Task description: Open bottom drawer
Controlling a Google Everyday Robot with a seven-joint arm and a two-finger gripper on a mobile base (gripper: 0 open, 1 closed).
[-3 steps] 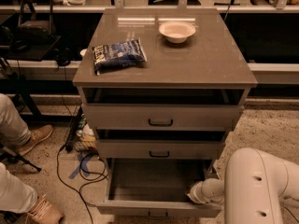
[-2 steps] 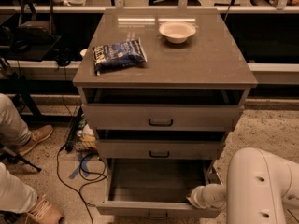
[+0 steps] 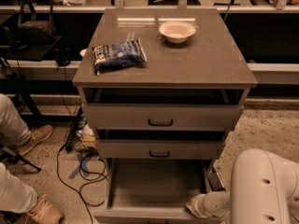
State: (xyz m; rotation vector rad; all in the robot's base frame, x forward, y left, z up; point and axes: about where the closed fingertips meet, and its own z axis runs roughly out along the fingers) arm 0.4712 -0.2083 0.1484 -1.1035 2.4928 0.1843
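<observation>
The bottom drawer (image 3: 159,183) is the lowest of three grey-taupe drawers. It stands pulled out, with its empty inside showing and its front panel at the frame's lower edge. Its handle is out of view. My gripper (image 3: 195,207) sits at the drawer's front right corner, on the end of my white arm (image 3: 264,190), which comes in from the lower right. It is right against the drawer's front rim.
The middle drawer (image 3: 159,149) and the top drawer (image 3: 160,118) above it each stand slightly out. A blue snack bag (image 3: 119,55) and a white bowl (image 3: 176,31) lie on the cabinet top. A person's shoes (image 3: 35,139) and cables (image 3: 79,171) lie on the floor at left.
The bottom drawer has slid a little further out toward the camera. My gripper has moved toward the camera with the drawer's front.
</observation>
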